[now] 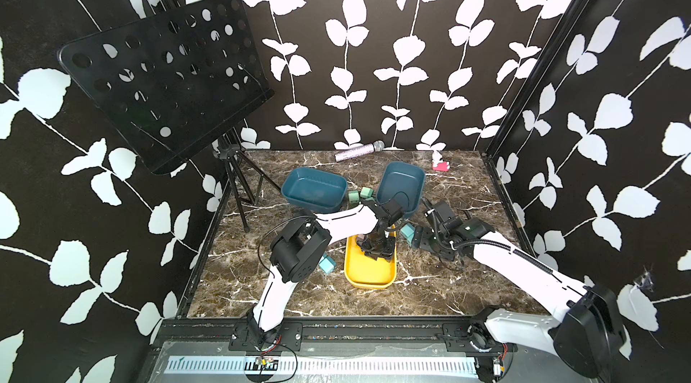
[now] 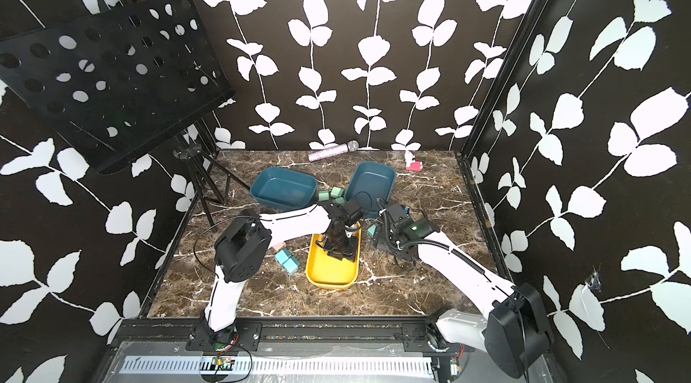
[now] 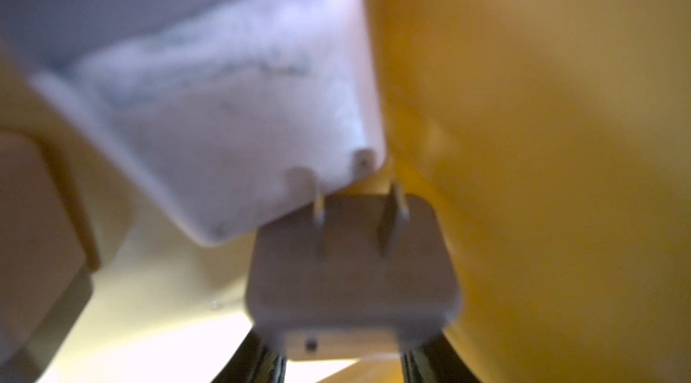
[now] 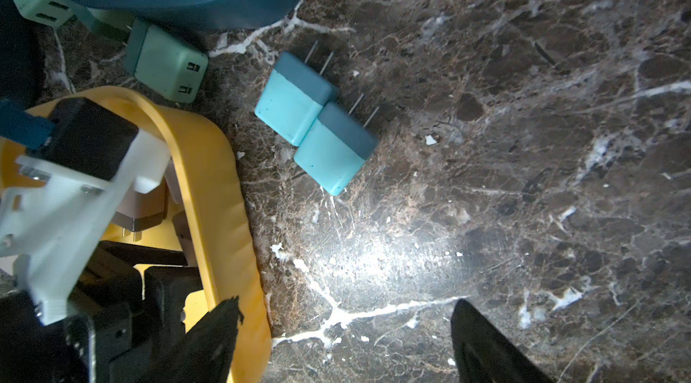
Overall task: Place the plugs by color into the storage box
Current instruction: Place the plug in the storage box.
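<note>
My left gripper (image 1: 375, 246) reaches down into the yellow storage box (image 1: 370, 276) and is opening around a beige plug (image 3: 351, 280), prongs pointing away from the wrist camera. More pale plugs (image 3: 224, 119) lie in the box just past it. My right gripper (image 4: 344, 306) hangs open over bare marble to the right of the yellow box. Two light blue plugs (image 4: 295, 104) lie side by side just ahead of it. Mint green plugs (image 1: 361, 194) sit between two dark teal storage boxes (image 1: 314, 184). Other light blue plugs (image 2: 288, 261) lie left of the yellow box.
A black perforated music stand (image 1: 164, 74) overhangs the back left, and its tripod legs (image 1: 239, 190) stand on the table's left edge. A microphone (image 1: 359, 151) and a pink-red toy (image 1: 440, 164) lie at the back wall. Black frame rails bound the marble table.
</note>
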Available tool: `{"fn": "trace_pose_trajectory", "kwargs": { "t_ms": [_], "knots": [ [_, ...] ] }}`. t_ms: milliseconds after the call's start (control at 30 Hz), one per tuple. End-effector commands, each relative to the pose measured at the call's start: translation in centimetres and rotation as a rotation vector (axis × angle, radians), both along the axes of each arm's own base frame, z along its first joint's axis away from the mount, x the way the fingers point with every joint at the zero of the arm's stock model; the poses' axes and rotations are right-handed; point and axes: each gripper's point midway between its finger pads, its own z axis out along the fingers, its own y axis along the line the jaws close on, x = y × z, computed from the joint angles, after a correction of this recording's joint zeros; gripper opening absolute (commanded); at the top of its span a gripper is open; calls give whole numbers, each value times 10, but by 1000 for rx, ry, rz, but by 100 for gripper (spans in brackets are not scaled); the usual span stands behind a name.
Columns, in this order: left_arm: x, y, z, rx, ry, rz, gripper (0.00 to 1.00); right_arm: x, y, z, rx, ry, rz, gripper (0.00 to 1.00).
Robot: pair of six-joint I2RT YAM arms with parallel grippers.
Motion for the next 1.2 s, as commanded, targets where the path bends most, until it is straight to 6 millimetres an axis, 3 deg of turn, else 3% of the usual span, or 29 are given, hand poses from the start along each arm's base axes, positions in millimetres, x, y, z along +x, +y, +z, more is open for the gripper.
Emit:
{"fn": "trace_pose_trajectory", "kwargs": {
  "t_ms": [0, 167, 300, 400, 567, 633, 700, 833, 933, 1033, 1167],
  "knots": [
    [-9, 9, 6, 27, 5, -19, 48, 5, 1, 3, 4, -7, 2, 87],
    [-13, 11, -5, 37, 26, -28, 58, 7, 4, 4, 9, -11, 4, 87],
    [-9, 7, 8, 18, 3, -50, 67, 10, 5, 7, 8, -18, 6, 87],
    [-1, 8, 38, 12, -56, -79, 71, 12, 5, 10, 9, -25, 5, 87],
    [27, 32, 116, 15, -232, -80, 76, 16, 8, 13, 21, -35, 4, 87],
    [39, 61, 138, 23, -258, -9, 81, 18, 12, 11, 34, -32, 6, 86],
    [52, 99, 148, 46, -272, 95, 82, 19, 18, 8, 54, -20, 7, 86],
    [68, 176, 139, 99, -257, 288, 90, 21, 26, 3, 76, -14, 4, 86],
    [68, 212, 119, 110, -200, 390, 96, 22, 34, 3, 79, -9, 20, 86],
    [69, 232, 100, 96, -144, 470, 96, 23, 39, 4, 74, -5, 38, 86],
    [77, 240, 81, 99, -110, 494, 96, 22, 45, 4, 71, -3, 54, 86]
  ]
}}
